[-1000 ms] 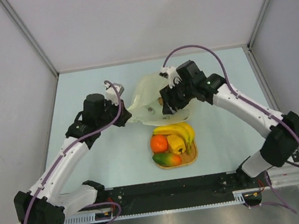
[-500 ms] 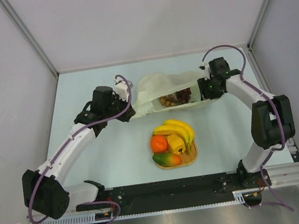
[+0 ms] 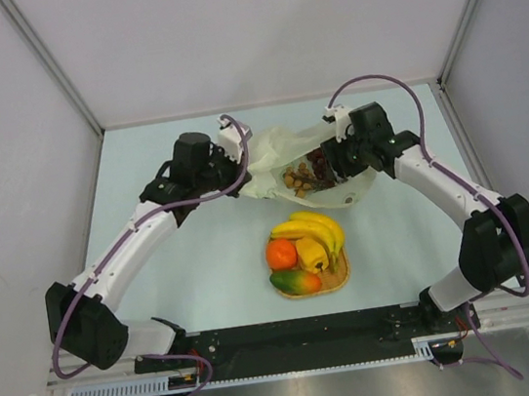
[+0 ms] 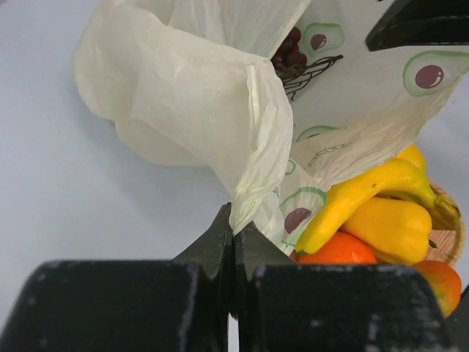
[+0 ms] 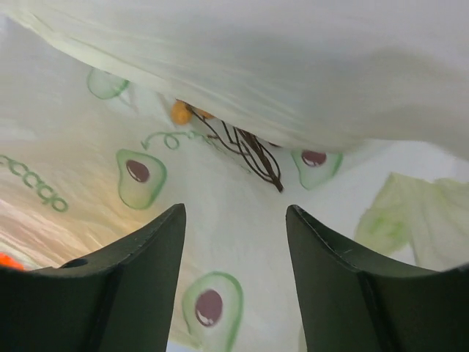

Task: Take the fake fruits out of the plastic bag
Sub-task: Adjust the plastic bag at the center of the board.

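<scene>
The pale yellow-green plastic bag (image 3: 273,152) lies at mid-table with its mouth spread. Dark grapes (image 3: 317,163) and a cluster of small yellow-brown fruits show inside it. My left gripper (image 3: 242,177) is shut on a fold of the bag's left edge (image 4: 253,169). My right gripper (image 3: 331,164) hovers at the bag's right side, open, with a dark stalk and printed bag film (image 5: 234,183) beyond its fingers. In the right wrist view a dark stalk (image 5: 249,150) lies under the film. A banana bunch (image 3: 313,230), orange (image 3: 280,253), yellow pepper (image 3: 310,254) and mango (image 3: 296,280) sit outside the bag.
The four loose fruits rest on a woven orange mat (image 3: 342,276) just in front of the bag, between both arms. Grey walls enclose the table at the left, right and back. The arm bases and a black rail (image 3: 304,335) run along the near edge.
The left gripper has carried the bag's edge to the right and farther back. The right gripper swung out to the right, then came back over the bag's mouth. Grapes and small yellow-brown fruits now show.
</scene>
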Tool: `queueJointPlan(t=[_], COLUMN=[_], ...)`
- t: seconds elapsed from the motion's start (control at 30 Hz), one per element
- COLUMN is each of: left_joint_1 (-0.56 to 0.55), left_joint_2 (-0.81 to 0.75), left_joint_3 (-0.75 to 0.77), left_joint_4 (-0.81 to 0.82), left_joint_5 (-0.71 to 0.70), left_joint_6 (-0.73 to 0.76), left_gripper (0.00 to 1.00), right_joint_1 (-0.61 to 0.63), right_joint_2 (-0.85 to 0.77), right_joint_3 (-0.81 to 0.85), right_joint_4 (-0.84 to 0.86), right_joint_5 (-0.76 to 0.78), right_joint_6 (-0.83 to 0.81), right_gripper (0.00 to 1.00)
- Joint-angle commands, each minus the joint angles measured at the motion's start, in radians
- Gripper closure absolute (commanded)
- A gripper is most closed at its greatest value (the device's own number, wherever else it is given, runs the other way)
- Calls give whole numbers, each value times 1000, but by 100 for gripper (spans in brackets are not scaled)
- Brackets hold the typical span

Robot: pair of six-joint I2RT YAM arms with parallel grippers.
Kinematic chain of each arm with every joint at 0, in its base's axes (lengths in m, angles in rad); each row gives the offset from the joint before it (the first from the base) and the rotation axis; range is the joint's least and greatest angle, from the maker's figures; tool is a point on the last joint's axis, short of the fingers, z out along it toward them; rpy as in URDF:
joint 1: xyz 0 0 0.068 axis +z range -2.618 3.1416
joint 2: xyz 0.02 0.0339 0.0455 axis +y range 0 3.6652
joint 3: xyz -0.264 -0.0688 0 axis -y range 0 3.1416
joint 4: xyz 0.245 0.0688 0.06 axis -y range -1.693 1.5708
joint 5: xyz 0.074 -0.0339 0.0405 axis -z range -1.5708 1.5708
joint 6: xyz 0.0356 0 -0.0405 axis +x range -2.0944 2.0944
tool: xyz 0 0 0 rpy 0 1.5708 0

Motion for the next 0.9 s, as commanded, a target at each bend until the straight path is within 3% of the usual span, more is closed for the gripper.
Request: queueJointPlan(t=[0.0, 0.17, 0.23, 0.33, 0.5, 0.63, 0.87], left_joint_1=[-25, -25, -25, -25, -25, -25, -25], left_joint_2=[-29, -42, -49, -49, -26, -12, -1], left_joint_3=[-13, -65, -95, -110, -112, -107, -98], left_joint_4=[93, 71, 88, 105, 99, 110, 120], left_joint_5=[-19, -54, -72, -77, -82, -77, -85], left_joint_6=[77, 107, 88, 79, 97, 85, 88], left_gripper=[100, 100, 100, 100, 100, 100, 100], right_joint_1=[-2, -27, 36, 94, 104, 29, 22], right_joint_2=[57, 74, 45, 29, 44, 64, 152], right_joint_3=[-3, -68, -119, -171, -153, -89, -30], right_joint_4=[120, 40, 17, 46, 81, 120, 184], right_joint_5=[-9, -38, -57, -99, -82, -57, -20], right_joint_6=[23, 10, -99, -84, -76, -27, -78], right_gripper=[40, 47, 46, 46, 47, 47, 48])
